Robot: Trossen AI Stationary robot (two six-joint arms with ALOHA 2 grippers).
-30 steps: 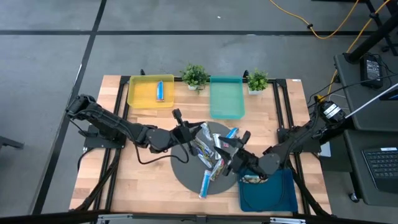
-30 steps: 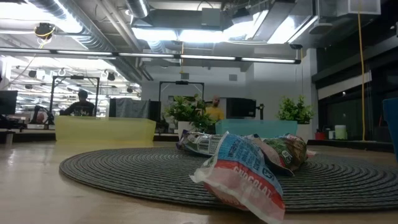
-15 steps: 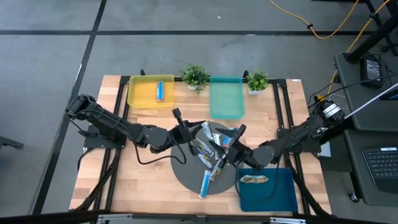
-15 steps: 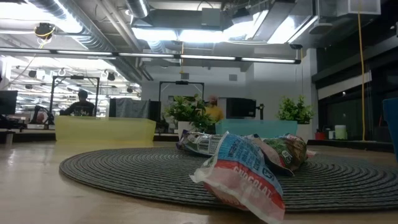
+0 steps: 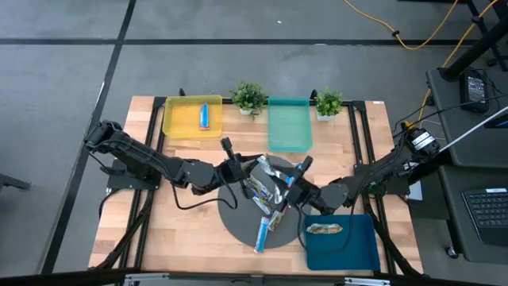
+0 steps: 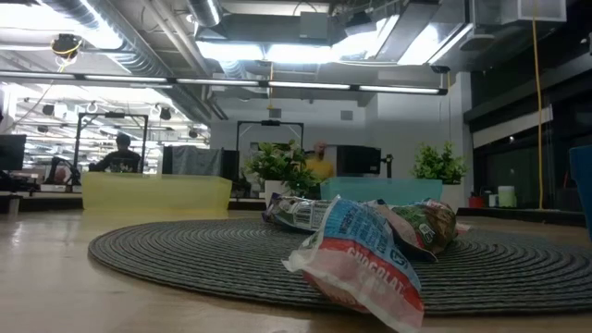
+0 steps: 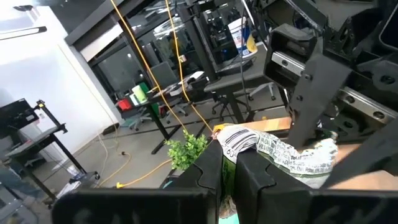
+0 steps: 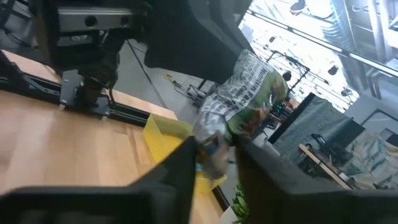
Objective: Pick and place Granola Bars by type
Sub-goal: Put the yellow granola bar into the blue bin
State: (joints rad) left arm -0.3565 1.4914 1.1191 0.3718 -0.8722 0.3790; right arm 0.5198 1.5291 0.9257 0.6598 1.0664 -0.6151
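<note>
— Where are the bars?
— Most lie heaped on the round grey mat (image 5: 238,214) mid-bench. One blue bar (image 5: 204,115) is in the yellow tray (image 5: 178,119) beyond the mat, and one brownish bar (image 5: 324,229) is in the dark blue tray (image 5: 357,246) just beside the mat, on its near right. The teal tray (image 5: 289,127) stands beyond the mat too, next to the yellow one.
— And the hands?
— Both are over the heap. The left hand (image 5: 240,172) is at the mat's left side, fingers (image 7: 255,180) pressed together on a green-and-white bar (image 7: 280,152). The right hand (image 5: 292,184) is at the mat's right side, fingers (image 8: 180,168) pinching the other end of the same bar (image 8: 242,93).
— From bench level?
— A white-and-red bar (image 6: 356,254) lies at the mat's front edge, others piled behind it.
</note>
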